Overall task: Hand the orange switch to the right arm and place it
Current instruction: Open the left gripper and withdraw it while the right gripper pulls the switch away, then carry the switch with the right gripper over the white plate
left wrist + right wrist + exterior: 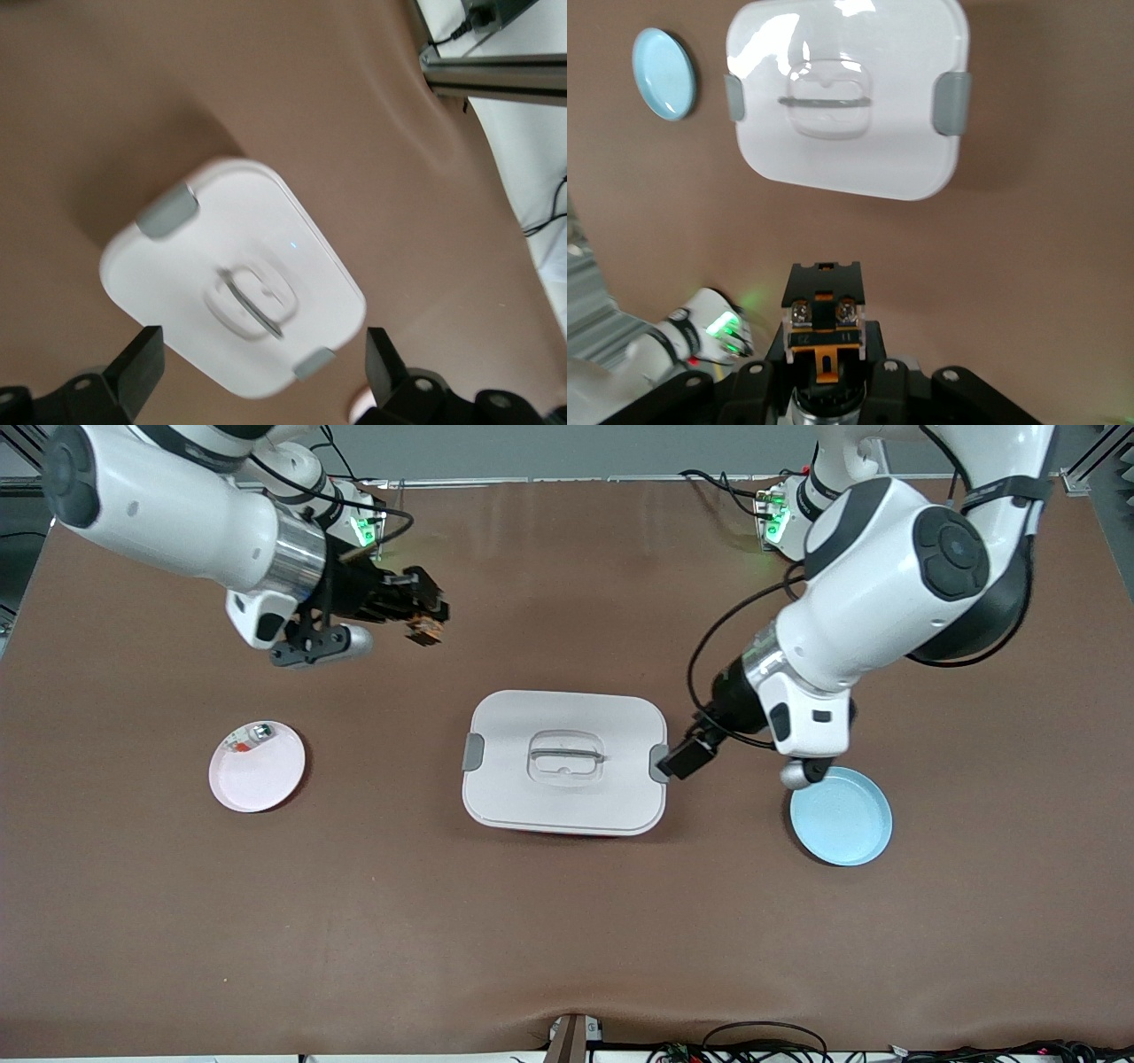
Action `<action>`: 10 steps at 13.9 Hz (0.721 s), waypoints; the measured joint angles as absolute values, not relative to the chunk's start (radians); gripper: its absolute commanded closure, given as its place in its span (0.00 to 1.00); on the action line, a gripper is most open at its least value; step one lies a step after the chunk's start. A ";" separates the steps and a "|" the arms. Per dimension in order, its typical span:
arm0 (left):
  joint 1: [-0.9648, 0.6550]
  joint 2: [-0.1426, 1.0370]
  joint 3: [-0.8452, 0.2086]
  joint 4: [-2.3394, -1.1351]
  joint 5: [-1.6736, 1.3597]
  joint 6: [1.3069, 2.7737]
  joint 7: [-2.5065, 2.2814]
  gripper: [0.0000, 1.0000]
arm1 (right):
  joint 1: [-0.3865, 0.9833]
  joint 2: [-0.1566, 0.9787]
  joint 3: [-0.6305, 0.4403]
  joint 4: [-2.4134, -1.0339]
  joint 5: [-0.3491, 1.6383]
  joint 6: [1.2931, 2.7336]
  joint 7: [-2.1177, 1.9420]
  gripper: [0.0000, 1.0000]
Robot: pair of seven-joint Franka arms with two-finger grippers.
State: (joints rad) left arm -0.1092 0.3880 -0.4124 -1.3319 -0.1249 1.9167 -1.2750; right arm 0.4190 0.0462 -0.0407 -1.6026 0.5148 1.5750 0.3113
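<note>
In the front view we see the right gripper (431,622) up over the table near the right arm's base edge, its fingers clenched on the orange switch (426,629). The left gripper (688,755) hangs at the white box's (564,762) grey clip on the left arm's end, just beside the blue plate (842,817); its fingers are released and hold nothing. The box sits mid-table with its lid on. A pink plate (257,767) lies toward the right arm's end, with a small whitish part (252,736) with red and green bits at its rim

In the left wrist view we see two spread fingers (142,365) with the box (232,276) between them, lower down

In the right wrist view we see the switch (823,312) gripped between the fingers, black with an orange tab, over bare table; the box (846,97) and the blue plate (663,73) lie farther off
</note>
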 measured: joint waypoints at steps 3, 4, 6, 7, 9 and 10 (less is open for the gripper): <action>-0.038 0.388 -0.411 -1.333 -0.019 1.825 -1.097 0.00 | 0.372 0.046 -0.042 -1.557 0.376 1.421 0.052 1.00; -0.011 0.387 -0.410 -1.333 0.012 1.798 -1.036 0.00 | 0.364 0.045 -0.042 -1.552 0.315 1.399 -0.025 1.00; 0.049 0.377 -0.409 -1.333 0.061 1.742 -0.913 0.00 | 0.360 0.043 -0.042 -1.550 0.194 1.372 -0.186 1.00; 0.081 0.369 -0.409 -1.333 0.077 1.721 -0.847 0.00 | 0.357 0.042 -0.042 -1.550 0.147 1.364 -0.274 1.00; 0.125 0.352 -0.408 -1.332 0.114 1.696 -0.734 0.00 | 0.327 0.041 -0.042 -1.555 0.074 1.356 -0.470 1.00; 0.136 0.341 -0.408 -1.332 0.138 1.677 -0.689 0.00 | 0.301 0.041 -0.043 -1.561 0.045 1.356 -0.568 1.00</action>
